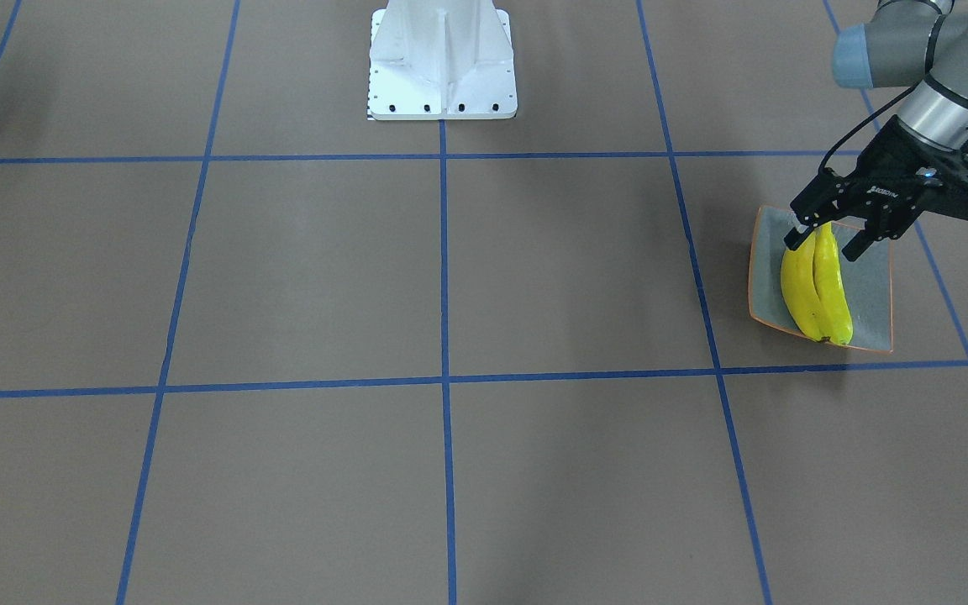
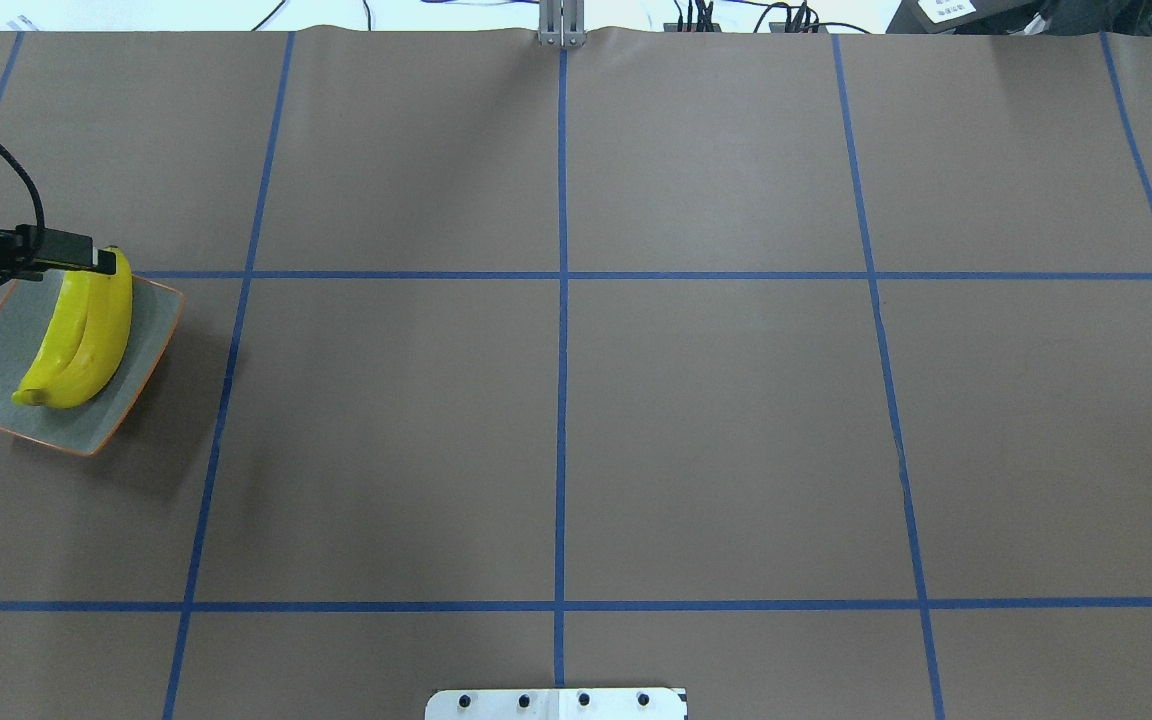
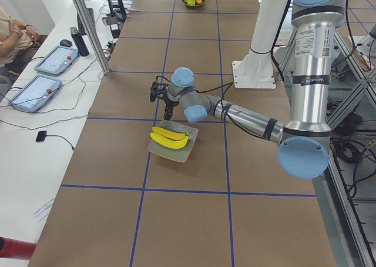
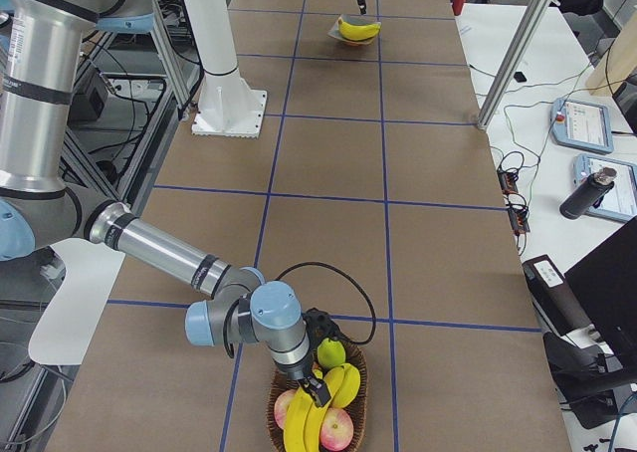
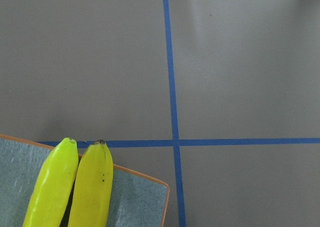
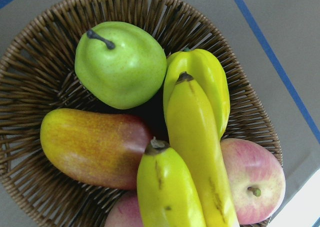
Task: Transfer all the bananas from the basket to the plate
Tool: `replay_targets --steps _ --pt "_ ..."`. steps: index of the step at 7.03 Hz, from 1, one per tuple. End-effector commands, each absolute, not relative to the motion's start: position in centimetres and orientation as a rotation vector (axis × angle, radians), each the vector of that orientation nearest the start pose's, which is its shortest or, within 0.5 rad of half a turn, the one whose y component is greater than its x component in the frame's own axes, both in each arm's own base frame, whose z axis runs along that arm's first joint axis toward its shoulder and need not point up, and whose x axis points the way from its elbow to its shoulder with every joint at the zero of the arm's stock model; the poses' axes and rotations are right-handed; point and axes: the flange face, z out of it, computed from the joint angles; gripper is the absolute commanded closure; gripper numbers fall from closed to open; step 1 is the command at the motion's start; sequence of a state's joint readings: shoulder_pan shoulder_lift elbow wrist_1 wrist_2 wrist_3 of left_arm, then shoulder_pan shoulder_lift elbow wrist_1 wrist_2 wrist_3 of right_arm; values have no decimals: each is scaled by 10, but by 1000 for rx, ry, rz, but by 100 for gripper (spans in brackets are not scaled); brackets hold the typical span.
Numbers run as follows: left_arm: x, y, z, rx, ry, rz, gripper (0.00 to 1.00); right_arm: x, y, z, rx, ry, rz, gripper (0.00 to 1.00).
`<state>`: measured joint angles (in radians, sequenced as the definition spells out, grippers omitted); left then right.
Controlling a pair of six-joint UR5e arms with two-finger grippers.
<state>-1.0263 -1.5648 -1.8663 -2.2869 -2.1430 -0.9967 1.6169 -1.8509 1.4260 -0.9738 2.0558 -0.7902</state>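
Observation:
Two yellow bananas point(image 1: 816, 286) lie side by side on the grey-green plate point(image 1: 870, 286) with the orange rim; they also show in the overhead view point(image 2: 81, 335) and the left wrist view point(image 5: 90, 187). My left gripper point(image 1: 830, 239) is open well above their far ends, one finger on each side. Two more bananas point(image 6: 197, 137) and a yellow star fruit lie in the wicker basket point(image 6: 30, 62). My right gripper point(image 4: 314, 382) hangs close over that basket's bananas point(image 4: 309, 427). I cannot tell whether it is open or shut.
The basket also holds a green pear point(image 6: 120, 62), a red-orange mango point(image 6: 92, 147) and two red apples point(image 6: 252, 182). The white robot base point(image 1: 442, 59) stands mid-table. Plate and basket sit at opposite ends of the brown table with blue tape lines.

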Motion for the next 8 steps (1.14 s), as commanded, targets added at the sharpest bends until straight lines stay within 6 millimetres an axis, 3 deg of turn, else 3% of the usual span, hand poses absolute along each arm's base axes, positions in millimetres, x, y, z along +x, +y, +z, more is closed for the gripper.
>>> replay_targets --steps 1,6,8 --pt "190 -466 436 337 1052 -116 1 103 -352 801 361 -377 -771 7" --pt "190 -466 436 335 1055 -115 1 99 -351 813 328 -374 -779 8" --pt "191 -466 436 334 1054 -116 1 95 -359 810 330 -377 -773 14"
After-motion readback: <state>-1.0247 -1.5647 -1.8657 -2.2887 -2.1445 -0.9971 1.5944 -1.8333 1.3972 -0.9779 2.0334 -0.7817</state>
